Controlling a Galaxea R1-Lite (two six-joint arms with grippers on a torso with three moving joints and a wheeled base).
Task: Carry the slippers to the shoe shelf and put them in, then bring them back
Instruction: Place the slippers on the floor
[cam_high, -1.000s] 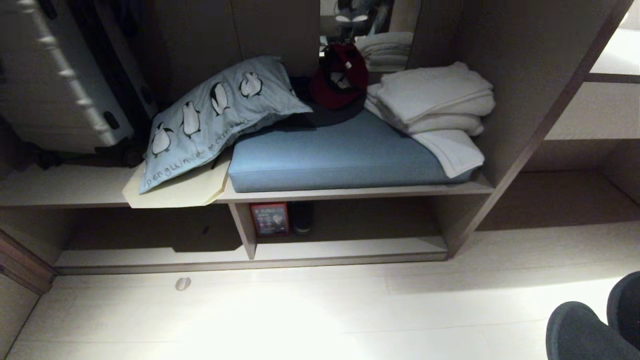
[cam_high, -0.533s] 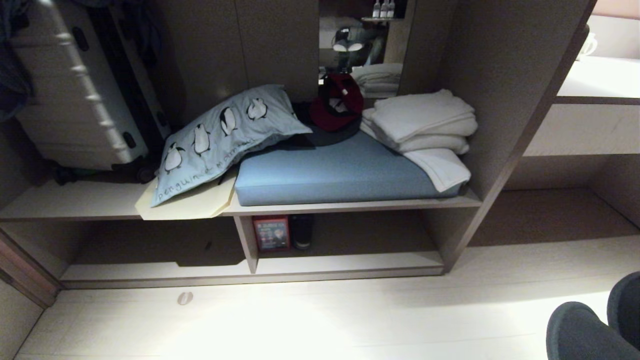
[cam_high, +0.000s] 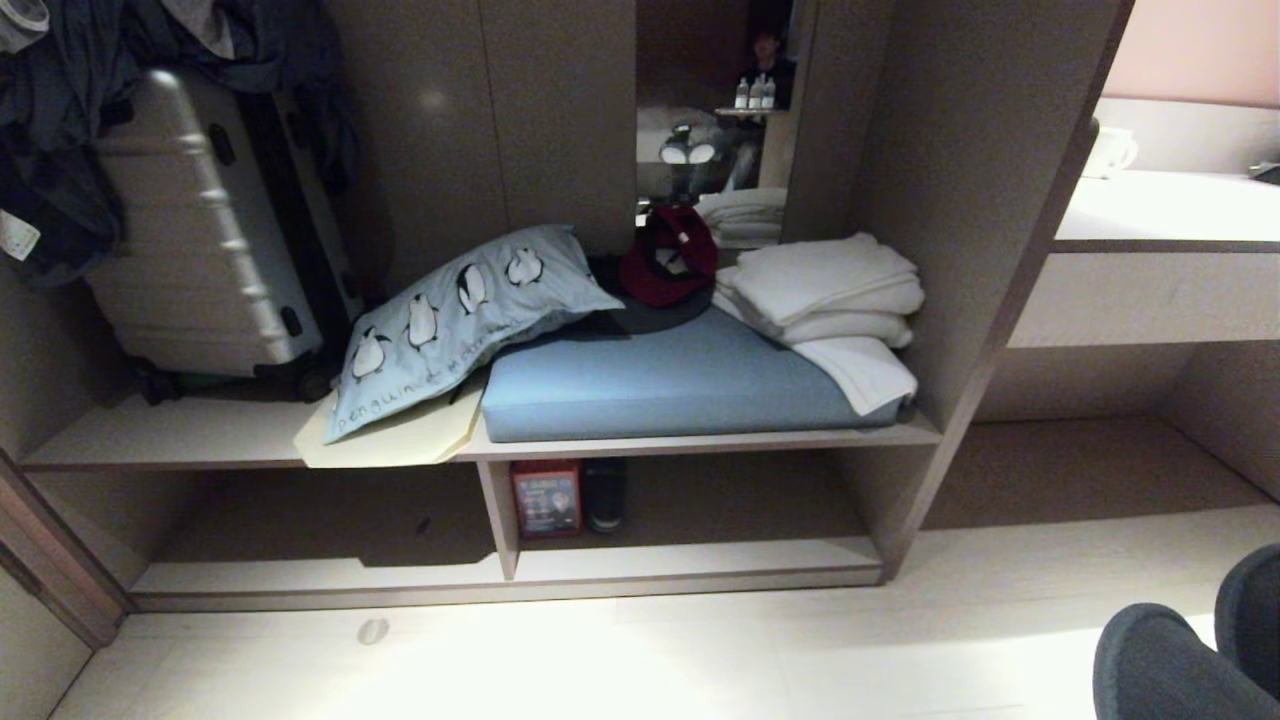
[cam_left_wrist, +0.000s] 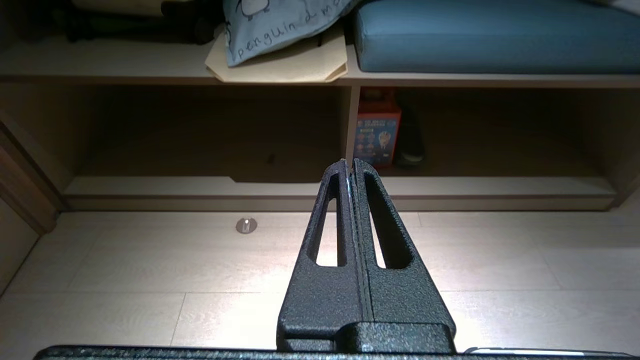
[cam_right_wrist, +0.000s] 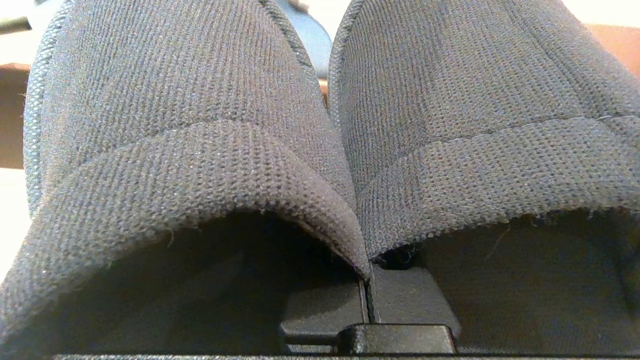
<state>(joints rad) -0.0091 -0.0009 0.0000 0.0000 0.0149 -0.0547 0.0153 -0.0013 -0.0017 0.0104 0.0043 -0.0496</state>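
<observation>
the slippers (cam_right_wrist: 320, 125) look light, soft and floppy, knit fabric that folds under a pinch and is not likely to slip or break. the right gripper (cam_right_wrist: 367, 280) has its jaws pressed together on the two inner edges where the uppers meet, so both hang from one pinch; that seam between them seems the sensible place to hold, though a thin grip on limp cloth could let one slipper sag or swing. in the head view their rounded toes (cam_high: 1180, 660) show low at the right, over the pale floor (cam_high: 620, 660) and well apart from the shoe shelf (cam_high: 690, 560).

the left gripper (cam_left_wrist: 351, 162) is empty, its fingers closed flat against each other, pointing toward the shelf over the floor.

the low cubby is split by an upright divider (cam_high: 497, 520). just right of it stand a red box (cam_high: 546, 498) and a dark shoe (cam_high: 604, 494), leaving the rest of that bay free. above lie a blue cushion (cam_high: 680, 385), a penguin pillow (cam_high: 460, 320), folded white towels (cam_high: 820, 300) and a red cap (cam_high: 668, 258), with a suitcase (cam_high: 200, 240) at the left. the board over the cubby sits low, so the approach probably needs to come in low and level.
</observation>
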